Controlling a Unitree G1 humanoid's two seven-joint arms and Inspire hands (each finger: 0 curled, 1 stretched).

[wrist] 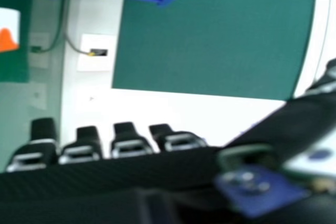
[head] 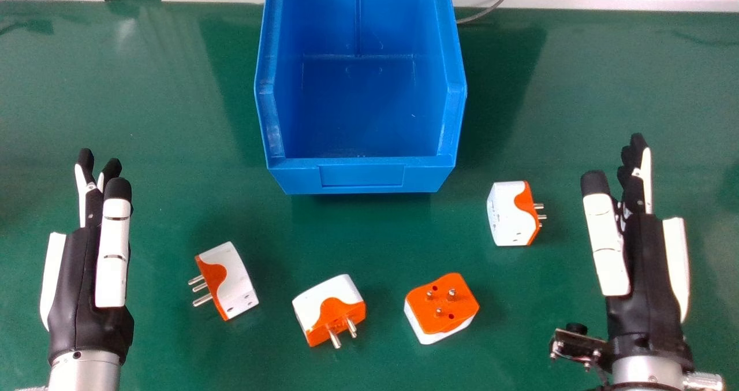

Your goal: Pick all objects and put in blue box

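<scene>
My left hand [head: 95,252] is at the left of the head view with straight fingers, holding nothing. At the right, my right hand [head: 626,252] is likewise open and empty; its fingers [wrist: 126,142] show in the right hand view. The blue box [head: 361,174] stands empty at the back centre. Several white and orange plug adapters lie apart on the green table: one [head: 231,281] right of my left hand with pins leftward, one [head: 329,307] front centre, one [head: 441,304] with pins up, and one [head: 512,213] between the box and my right hand, also in the right hand view [wrist: 8,27].
The green table [head: 144,119] extends on both sides of the box. Along its back edge runs a pale ledge [head: 577,3], with a grey cable [head: 488,11] hanging beside the box's right side.
</scene>
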